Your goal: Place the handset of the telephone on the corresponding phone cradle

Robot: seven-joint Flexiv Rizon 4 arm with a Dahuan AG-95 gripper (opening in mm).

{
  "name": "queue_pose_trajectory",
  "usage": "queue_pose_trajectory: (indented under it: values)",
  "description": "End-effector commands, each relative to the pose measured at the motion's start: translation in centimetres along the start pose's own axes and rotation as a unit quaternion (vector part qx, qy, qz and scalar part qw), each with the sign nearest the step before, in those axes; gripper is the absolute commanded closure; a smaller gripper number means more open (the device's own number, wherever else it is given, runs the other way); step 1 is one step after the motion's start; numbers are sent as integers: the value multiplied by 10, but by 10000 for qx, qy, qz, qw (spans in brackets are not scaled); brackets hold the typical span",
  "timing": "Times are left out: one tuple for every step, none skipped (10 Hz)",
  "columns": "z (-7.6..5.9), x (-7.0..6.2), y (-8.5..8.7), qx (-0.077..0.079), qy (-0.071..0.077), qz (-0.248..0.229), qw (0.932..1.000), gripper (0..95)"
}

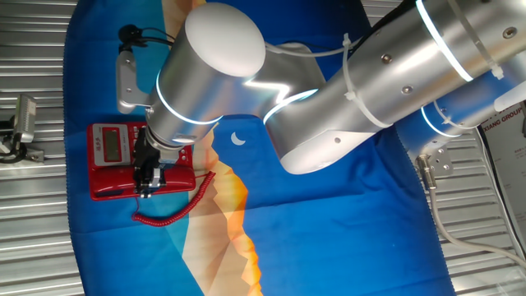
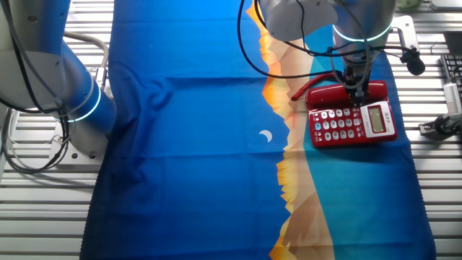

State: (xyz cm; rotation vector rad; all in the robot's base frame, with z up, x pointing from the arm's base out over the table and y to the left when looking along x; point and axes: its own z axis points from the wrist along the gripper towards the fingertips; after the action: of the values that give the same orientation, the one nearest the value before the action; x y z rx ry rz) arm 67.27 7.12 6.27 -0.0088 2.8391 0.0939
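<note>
The red telephone (image 1: 115, 156) (image 2: 354, 123), with its LCD screen and round buttons, sits on the blue cloth. The red handset (image 1: 177, 178) (image 2: 328, 94) lies along the plain long side of the base, over the phone cradle, which it hides. Its coiled cord (image 1: 177, 210) (image 2: 303, 88) trails off onto the cloth. My gripper (image 1: 148, 182) (image 2: 356, 92) stands at a slight tilt over the handset's middle. Its fingers are close on both sides of the handset, and it seems shut on it.
A blue and orange cloth (image 1: 329, 230) (image 2: 188, 144) covers the table. A grey bracket with a black cable (image 1: 131, 78) is fixed to my arm's wrist. A metal fixture (image 1: 20, 127) sits at the table's edge. A black camera (image 2: 413, 61) and a second arm's base (image 2: 79, 101) stand nearby.
</note>
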Motion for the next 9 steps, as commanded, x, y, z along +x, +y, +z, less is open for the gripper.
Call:
queue_pose_trajectory:
  values:
    - [0, 0, 0, 9, -7, 2, 10000, 950]
    - [0, 0, 0, 11, -8, -2, 10000, 950]
    - [0, 0, 0, 9, -16, -1, 10000, 950]
    - [0, 0, 0, 13, -15, -3, 10000, 950]
    - [0, 0, 0, 17, -14, -5, 10000, 950]
    - [0, 0, 0, 26, -14, -11, 10000, 760]
    - [0, 0, 0, 38, -13, -28, 10000, 760]
    - [0, 0, 0, 48, -14, -36, 10000, 760]
    - [0, 0, 0, 50, -16, -35, 10000, 570]
